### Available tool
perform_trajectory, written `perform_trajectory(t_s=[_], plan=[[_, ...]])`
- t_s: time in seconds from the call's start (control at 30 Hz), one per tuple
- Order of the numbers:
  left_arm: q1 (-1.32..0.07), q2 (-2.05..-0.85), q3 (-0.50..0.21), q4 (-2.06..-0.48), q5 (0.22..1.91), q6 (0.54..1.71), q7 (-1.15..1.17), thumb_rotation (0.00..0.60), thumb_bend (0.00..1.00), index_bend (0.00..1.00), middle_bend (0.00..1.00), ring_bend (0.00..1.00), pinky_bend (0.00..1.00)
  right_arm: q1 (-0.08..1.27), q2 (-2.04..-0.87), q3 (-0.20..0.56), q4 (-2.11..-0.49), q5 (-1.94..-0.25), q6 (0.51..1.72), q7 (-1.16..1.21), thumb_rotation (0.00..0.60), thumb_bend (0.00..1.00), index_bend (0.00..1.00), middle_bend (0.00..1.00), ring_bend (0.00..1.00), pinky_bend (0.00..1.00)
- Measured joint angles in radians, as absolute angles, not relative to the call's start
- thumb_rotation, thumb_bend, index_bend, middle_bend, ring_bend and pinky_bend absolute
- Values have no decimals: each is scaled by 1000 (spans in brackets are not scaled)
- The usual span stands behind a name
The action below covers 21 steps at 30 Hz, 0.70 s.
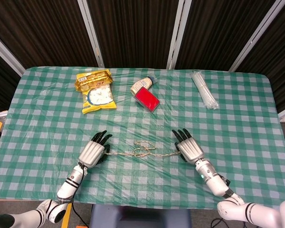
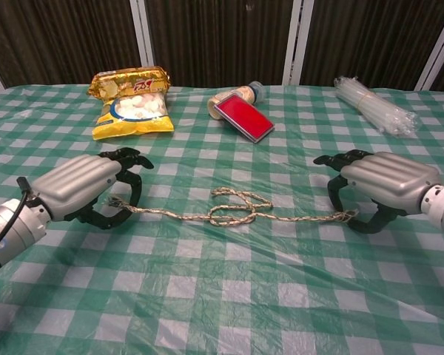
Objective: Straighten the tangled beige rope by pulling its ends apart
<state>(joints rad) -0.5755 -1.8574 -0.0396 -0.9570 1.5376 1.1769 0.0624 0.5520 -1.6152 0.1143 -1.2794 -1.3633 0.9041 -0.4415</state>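
The beige rope (image 1: 142, 150) (image 2: 233, 211) lies across the near middle of the checked table, with a tangle of loops at its centre. My left hand (image 1: 94, 151) (image 2: 85, 188) arches over the rope's left end, which sits pinched between its curled fingers and thumb. My right hand (image 1: 188, 146) (image 2: 381, 181) arches over the frayed right end, its fingers (image 2: 333, 161) and thumb closed together around it. That end is pinched between them.
A yellow snack bag (image 1: 97, 90) (image 2: 132, 102) lies at the back left. A red box (image 1: 147, 99) (image 2: 244, 117) leans on a small bottle (image 1: 143, 84) at back centre. A clear tube bundle (image 1: 204, 89) (image 2: 374, 103) rests at back right.
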Motion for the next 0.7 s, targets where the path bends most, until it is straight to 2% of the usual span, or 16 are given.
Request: perform_trajectory(t_s=[0.37, 0.7], plan=[[-578, -1860, -39, -952, 1537, 1173, 58, 600, 443, 618, 139, 28, 154, 571, -1630, 101, -1262, -1333, 902, -451, 600, 517, 705, 38, 0, 0], [-576, -1848, -45, -947, 1532, 1178, 56, 600, 444, 612, 139, 28, 154, 568, -1600, 98, -1290, -1334, 944, -442, 600, 521, 747, 66, 0, 0]])
